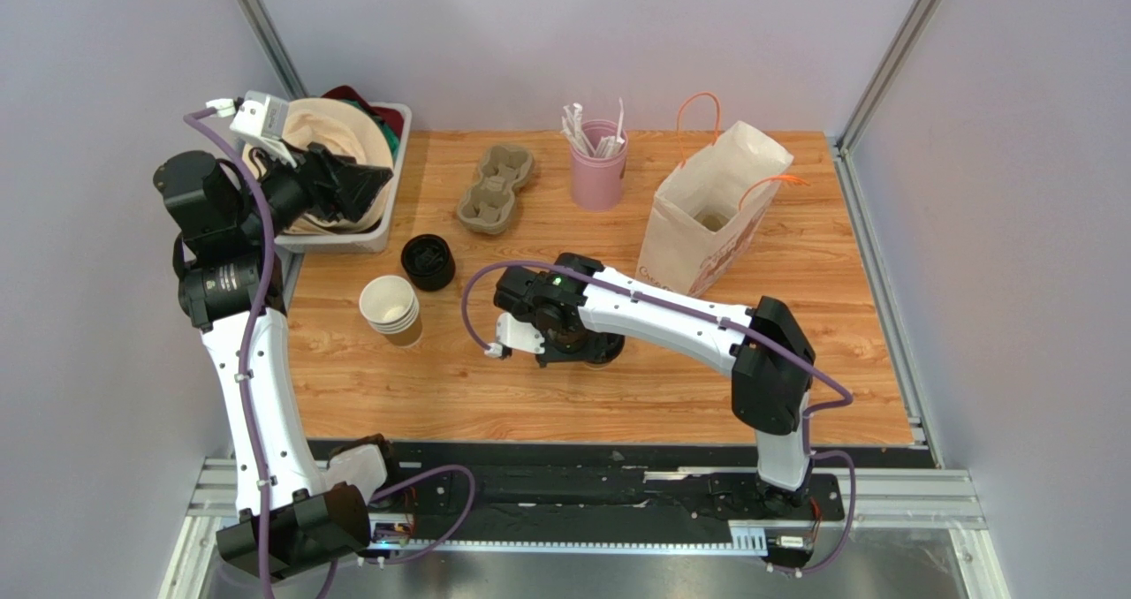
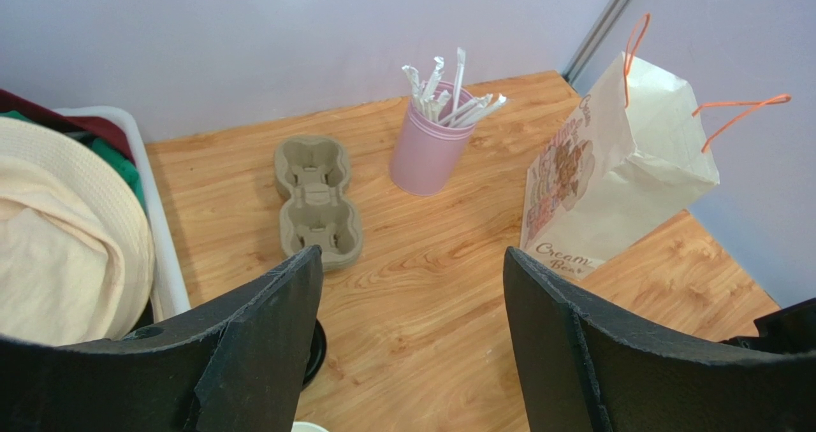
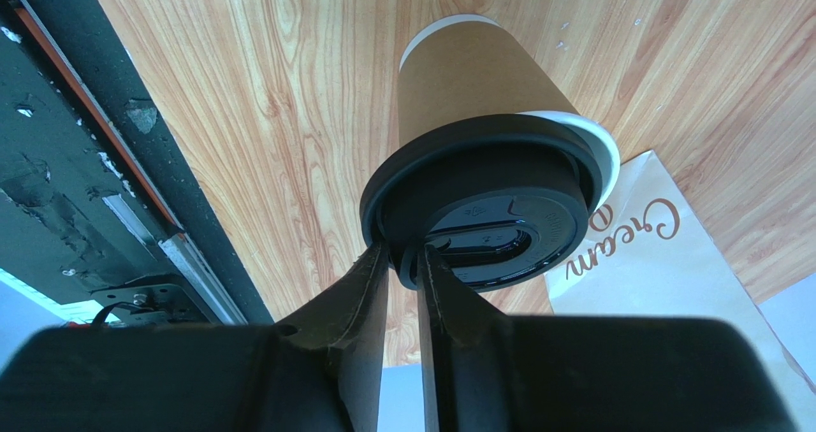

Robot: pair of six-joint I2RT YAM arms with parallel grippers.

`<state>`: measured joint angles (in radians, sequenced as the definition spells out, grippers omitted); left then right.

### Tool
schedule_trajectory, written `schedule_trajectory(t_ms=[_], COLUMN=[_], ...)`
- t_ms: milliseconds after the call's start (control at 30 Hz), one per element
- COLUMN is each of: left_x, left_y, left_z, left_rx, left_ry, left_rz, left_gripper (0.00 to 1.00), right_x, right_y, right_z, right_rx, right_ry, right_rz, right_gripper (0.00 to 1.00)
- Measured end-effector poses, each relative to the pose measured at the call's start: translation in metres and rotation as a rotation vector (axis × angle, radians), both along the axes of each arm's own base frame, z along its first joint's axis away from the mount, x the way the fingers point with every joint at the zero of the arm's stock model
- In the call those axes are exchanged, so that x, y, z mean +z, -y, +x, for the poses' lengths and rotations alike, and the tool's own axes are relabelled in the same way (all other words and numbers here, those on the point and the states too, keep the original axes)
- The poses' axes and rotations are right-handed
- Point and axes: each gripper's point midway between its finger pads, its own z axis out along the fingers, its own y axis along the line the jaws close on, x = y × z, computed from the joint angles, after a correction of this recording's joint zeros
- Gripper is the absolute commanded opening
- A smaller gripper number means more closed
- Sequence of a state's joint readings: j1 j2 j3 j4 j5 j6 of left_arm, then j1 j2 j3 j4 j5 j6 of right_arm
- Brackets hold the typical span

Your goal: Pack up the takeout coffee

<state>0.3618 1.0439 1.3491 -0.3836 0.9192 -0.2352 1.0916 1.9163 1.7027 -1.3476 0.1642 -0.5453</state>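
The right gripper [image 3: 401, 253] stood with its jaws nearly closed astride the rim of the black lid [image 3: 488, 198]. The lid sat on the takeout coffee [image 3: 469, 78], directly ahead of the fingertips on the wooden table [image 3: 287, 78] (whether the fingers actually pressed the rim could not be told), with a paper bag [image 3: 632, 260] just beyond, off to that hand's right. The left gripper [image 2: 412, 255] hung wide open and empty, a cardboard cup carrier [image 2: 316, 203] and a pink cup of white sticks [image 2: 428, 150] ahead of its fingers.
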Motion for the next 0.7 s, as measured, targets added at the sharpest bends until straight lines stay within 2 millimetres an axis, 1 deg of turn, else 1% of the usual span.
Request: schedule_trajectory(t_ms=[133,467,700], left_x=[0.000,0.000,0.000], left_y=[0.000,0.001,0.001], left_z=[0.000,0.000,-0.001], left_rx=[0.000,-0.004,-0.006], left_ry=[-0.001,-0.001,0.000], left_rz=[-0.002,-0.002,-0.002], left_gripper=[0.78,0.78,0.78], right_x=[0.001,0.007,0.009], right_y=[0.000,-0.002,0.000], right_z=[0.001,0.008,0.011], right_rx=[-0.002,-0.015,-0.024], right_ry=[0.004,0.045,0.063], right_rz=[0.000,0.006,0.000], right_gripper=[0.28,0.28,0.28])
